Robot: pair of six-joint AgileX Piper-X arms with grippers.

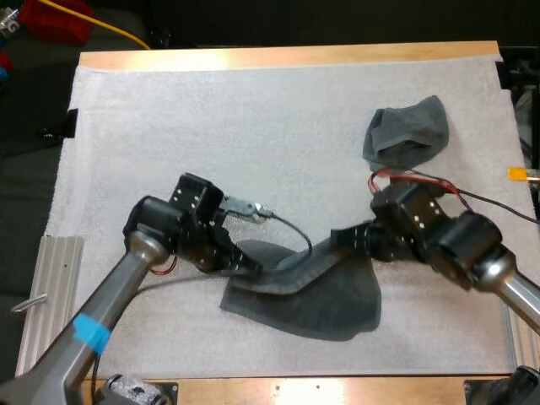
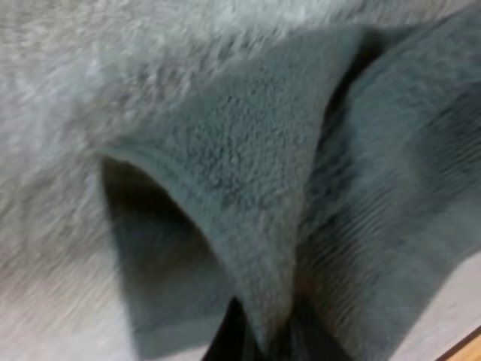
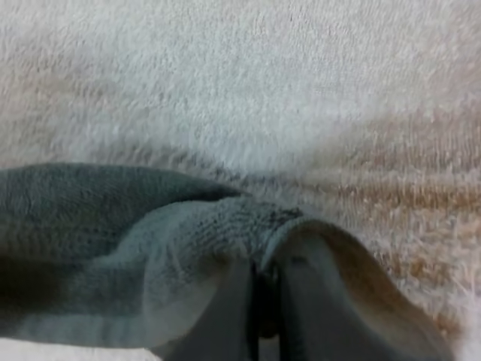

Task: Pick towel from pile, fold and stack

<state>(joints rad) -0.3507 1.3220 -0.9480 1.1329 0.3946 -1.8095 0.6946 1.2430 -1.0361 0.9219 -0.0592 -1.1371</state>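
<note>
Fold step looks underway. The dark grey-green terry towel (image 1: 325, 299) lies on the white mat (image 1: 211, 126), near-middle of the wooden tabletop (image 1: 278, 56). The left hand (image 1: 251, 268) is clamped on its left corner, cloth pinched from both sides. The right hand (image 1: 344, 240) is clamped on its far right corner, and the far edge is raised between the two. A crumpled grey-green towel (image 1: 407, 131) sits far right, well apart. Next move probably calls for carrying both corners level over to the near edge, then letting go so the edges match.
</note>
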